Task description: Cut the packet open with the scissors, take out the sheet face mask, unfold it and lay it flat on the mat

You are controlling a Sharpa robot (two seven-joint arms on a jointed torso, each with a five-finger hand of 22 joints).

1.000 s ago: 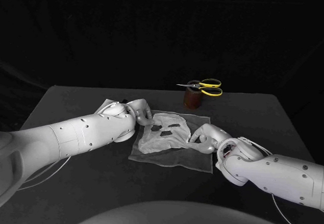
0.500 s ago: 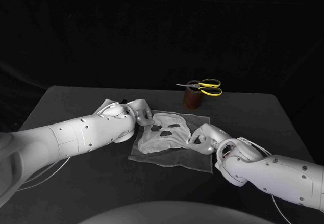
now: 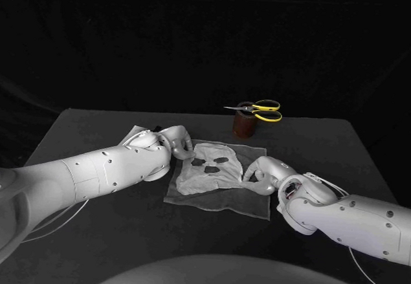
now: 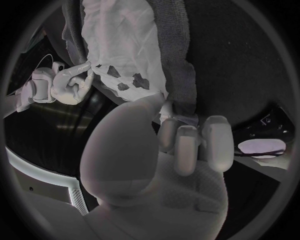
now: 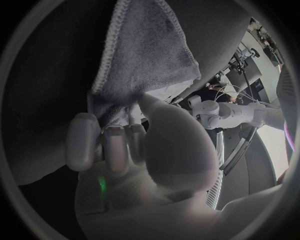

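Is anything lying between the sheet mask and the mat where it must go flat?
Nothing visible. The sheet face mask already rests on the mat, left hand and right hand pinching its side edges.

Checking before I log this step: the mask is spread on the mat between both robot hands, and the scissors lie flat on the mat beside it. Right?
Not quite. The mask is spread on the mat between the left robot hand and right robot hand, but the head view shows the scissors resting on a brown cup behind the mat.
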